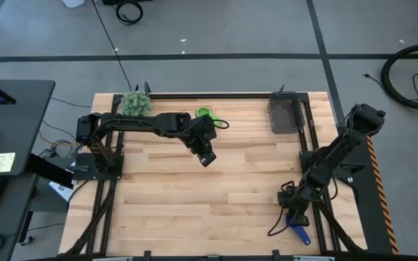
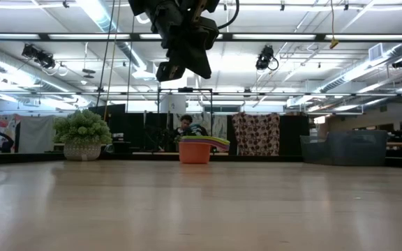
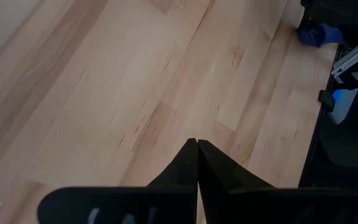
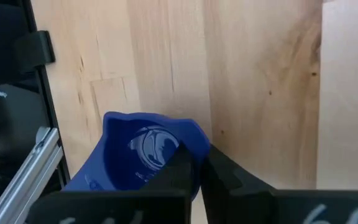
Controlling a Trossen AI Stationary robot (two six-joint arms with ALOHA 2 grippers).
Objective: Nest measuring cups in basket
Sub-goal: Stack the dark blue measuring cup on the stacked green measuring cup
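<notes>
Two grippers: right gripper [image 4: 197, 163] pinches dark blue measuring cup [image 4: 143, 152] rim at table's [image 1: 216, 188] near right corner; left gripper [image 3: 197, 163] pressed together mid-table. Nested cups [image 1: 207, 113] beside plant, basket [image 1: 286, 114] well apart.

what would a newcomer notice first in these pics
The right gripper at the table's near right corner, its jaws pinched on the rim of a dark blue measuring cup. Next, the stack of cups at the far edge beside the fuzzy plant, and the basket far right.

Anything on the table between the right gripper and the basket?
No. In the high view, only bare wood lies between the right gripper, shut on the blue cup, and the basket.
</notes>
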